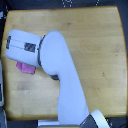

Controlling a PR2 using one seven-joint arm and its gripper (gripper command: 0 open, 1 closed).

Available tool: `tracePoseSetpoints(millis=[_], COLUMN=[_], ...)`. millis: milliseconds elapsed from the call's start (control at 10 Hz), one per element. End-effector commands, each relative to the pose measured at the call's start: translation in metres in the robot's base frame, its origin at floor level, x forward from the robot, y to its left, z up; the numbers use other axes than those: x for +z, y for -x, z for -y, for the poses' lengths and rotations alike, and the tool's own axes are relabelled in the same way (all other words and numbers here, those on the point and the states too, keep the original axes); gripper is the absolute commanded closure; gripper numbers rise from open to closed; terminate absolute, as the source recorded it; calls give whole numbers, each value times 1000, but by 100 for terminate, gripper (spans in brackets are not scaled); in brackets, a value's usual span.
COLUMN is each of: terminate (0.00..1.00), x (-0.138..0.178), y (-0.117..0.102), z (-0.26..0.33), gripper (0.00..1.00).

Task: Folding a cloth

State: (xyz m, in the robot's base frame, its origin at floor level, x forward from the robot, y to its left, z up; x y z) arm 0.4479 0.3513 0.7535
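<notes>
White rounded arm (60, 75), dark markings

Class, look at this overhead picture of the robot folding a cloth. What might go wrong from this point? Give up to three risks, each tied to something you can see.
1. The arm covers most of the cloth; only a pink corner shows, so a crooked fold might go unseen.
2. The cloth lies near the table edge on the exterior view's left and might slide off.
3. The gripper is hidden, so its hold cannot be checked.
</notes>
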Motion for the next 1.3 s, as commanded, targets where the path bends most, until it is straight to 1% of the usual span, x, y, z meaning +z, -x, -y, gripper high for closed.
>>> tracePoseSetpoints(millis=[0, 300, 500, 600, 700, 800, 1000, 1100, 1200], terminate=[0, 0, 0, 0, 0, 0, 0, 0, 0], x=[-1, 5, 30, 55, 85, 116, 141, 150, 153], y=[-7, -18, -26, -63, -78, -108, -122, -123, -122], z=[18, 32, 42, 57, 69, 97, 131, 146, 152], gripper=[0, 0, 0, 0, 0, 0, 0, 0, 0])
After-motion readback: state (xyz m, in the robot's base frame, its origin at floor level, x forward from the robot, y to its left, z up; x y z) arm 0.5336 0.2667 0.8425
